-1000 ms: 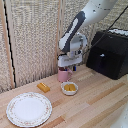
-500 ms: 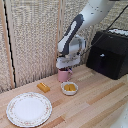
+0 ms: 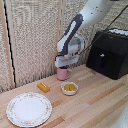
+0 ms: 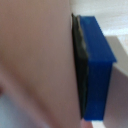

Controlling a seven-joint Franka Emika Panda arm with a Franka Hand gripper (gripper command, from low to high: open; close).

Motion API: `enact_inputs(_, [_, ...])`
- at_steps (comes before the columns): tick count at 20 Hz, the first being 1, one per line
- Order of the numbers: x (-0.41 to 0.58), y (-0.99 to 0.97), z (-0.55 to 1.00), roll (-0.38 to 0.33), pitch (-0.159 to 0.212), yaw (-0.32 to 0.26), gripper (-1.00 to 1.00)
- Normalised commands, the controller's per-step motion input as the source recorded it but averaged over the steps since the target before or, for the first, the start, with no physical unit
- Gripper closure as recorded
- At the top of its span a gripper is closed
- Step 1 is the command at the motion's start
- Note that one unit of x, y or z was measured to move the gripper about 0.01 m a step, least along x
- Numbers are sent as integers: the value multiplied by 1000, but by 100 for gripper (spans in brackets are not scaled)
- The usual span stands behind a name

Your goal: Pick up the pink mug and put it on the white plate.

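Your wrist view is nearly filled by blurred pink — the mug (image 4: 35, 60) pressed against one blue finger (image 4: 97, 70); the other finger is out of frame. In the exterior view the gripper (image 3: 64, 64) covers the mug's (image 3: 63, 73) top, jaws narrowed onto it; whether it has left the table (image 3: 95, 100) you cannot tell. The bowl (image 3: 69, 88), just beside the mug, holds something yellow. The platter (image 3: 29, 109) lies well apart from the mug, bare.

The mug (image 3: 63, 74) is pale pink, and the gripper (image 3: 64, 63) above it is white with dark-blue fingers (image 4: 97, 70). The platter (image 3: 29, 109) is white with a thin floral rim.
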Motion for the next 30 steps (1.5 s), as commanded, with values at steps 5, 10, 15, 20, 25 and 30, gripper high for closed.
enact_inputs(5, [57,54,1000,23,30,-1,100])
enact_inputs(10, [-65,407,880,28,63,0,100])
enact_inputs(15, [-73,700,701,55,40,8,100])
enact_inputs(20, [-8,855,459,32,35,-7,100])
enact_inputs(25, [5,911,177,0,92,-3,100])
enact_inputs(30, [0,974,35,-11,90,0,100])
